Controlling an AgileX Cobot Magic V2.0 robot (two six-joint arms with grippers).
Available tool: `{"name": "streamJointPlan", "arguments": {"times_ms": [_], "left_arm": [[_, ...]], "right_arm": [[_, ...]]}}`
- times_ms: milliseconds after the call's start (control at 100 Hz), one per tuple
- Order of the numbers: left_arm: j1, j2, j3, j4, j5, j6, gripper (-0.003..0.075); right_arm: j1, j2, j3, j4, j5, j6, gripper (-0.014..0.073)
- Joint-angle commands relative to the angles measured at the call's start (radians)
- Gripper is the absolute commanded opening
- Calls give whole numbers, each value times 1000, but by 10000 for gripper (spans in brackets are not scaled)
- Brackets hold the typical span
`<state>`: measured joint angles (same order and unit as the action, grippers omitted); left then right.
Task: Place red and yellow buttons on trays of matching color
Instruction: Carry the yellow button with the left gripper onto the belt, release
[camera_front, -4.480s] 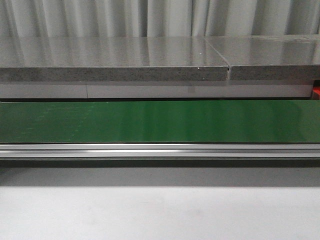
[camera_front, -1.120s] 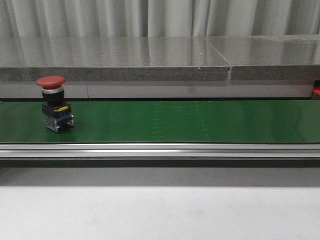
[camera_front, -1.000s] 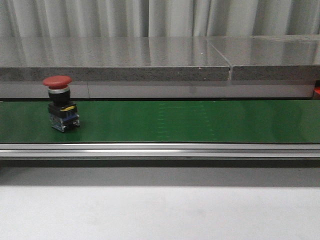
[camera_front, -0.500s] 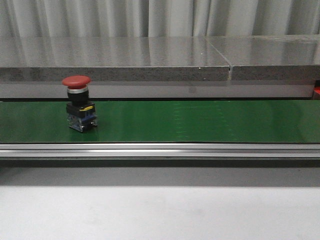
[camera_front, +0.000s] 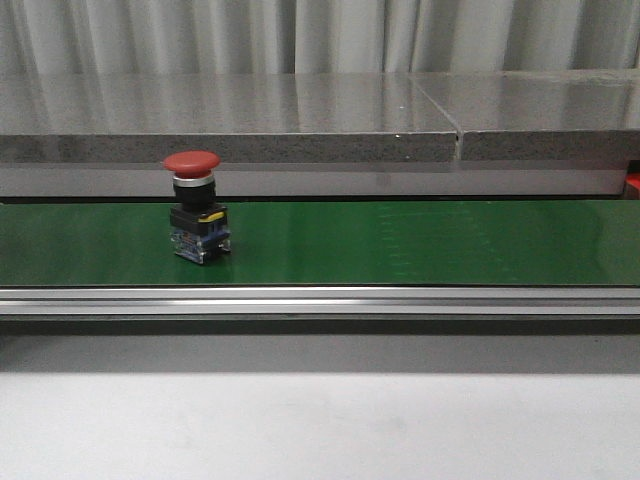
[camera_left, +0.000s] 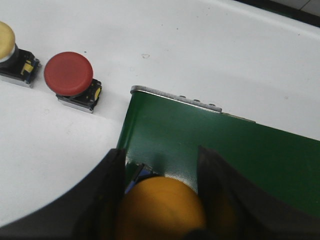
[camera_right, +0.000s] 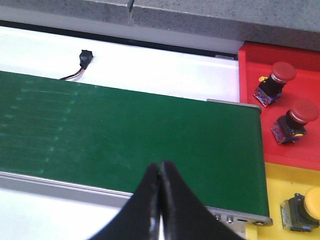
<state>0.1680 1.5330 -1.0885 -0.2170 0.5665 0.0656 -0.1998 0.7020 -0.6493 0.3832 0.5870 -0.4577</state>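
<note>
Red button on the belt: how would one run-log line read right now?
red button: upright on belt | left gripper: holds yellow button | right gripper: shut, empty

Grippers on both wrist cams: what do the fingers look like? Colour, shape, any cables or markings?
Left gripper: two dark, near-black fingers, broad and flat, smooth matte. Right gripper: same dark finish, its fingers taper to thin tips. No markings, labels or cables show on either. Only the fingers are in frame; the arms cannot be seen in any view.
</note>
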Motion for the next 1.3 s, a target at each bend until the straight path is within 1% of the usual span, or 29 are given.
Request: {"name": "streamJointPlan", "arguments": {"times_ms": [0, 150, 200, 250, 320, 370, 390, 440, 460, 470, 510, 560, 730, 930, 1140, 1290], "left_arm": [[-6, -9, -24, -20, -58, -1, -10], [-6, 9, -24, -20, -43, -1, -1], [-6, 9, -24, -20, -39, -1, 24], [-6, 9, -24, -20, -39, -1, 71], [-11, 9, -24, -23, -39, -1, 177], [-16, 9, -24, -24, -39, 1, 293], [-19, 9, -24, -24, -39, 1, 326], [-26, 9, -24, -24, -39, 1, 452], [-31, 9, -24, -24, -39, 1, 480], [-31, 9, -24, -24, -42, 1, 506], [-40, 9, -24, -27, -49, 1, 568], [-49, 9, -24, -31, -66, 1, 610], [-78, 9, -55, -35, -116, 16, 617], [-105, -10, -135, -35, -93, 47, 617], [-159, -138, -137, -35, -98, 77, 617], [-178, -273, -108, -37, -120, 80, 606]], "right_arm": [[-1, -4, -24, 13, -60, -8, -120], [-1, -4, -24, 13, -60, -8, -120], [-1, -4, -24, 13, -60, -8, -120], [-1, -4, -24, 13, -60, -8, -120], [-1, -4, -24, 13, -60, -8, -120], [-1, -4, -24, 13, -60, -8, -120], [-1, -4, -24, 13, -60, -8, -120], [-1, -4, -24, 13, -60, -8, -120], [-1, -4, -24, 13, -60, -8, -120], [-1, -4, -24, 13, -60, -8, -120], [-1, -4, -24, 13, -60, -8, -120], [-1, -4, -24, 13, -60, -8, -120], [-1, -4, -24, 13, -60, -8, -120], [-1, -4, -24, 13, -60, -8, -120], [-1, -4, -24, 13, -60, -8, -120], [-1, -4, -24, 13, -60, -8, -120]]}}
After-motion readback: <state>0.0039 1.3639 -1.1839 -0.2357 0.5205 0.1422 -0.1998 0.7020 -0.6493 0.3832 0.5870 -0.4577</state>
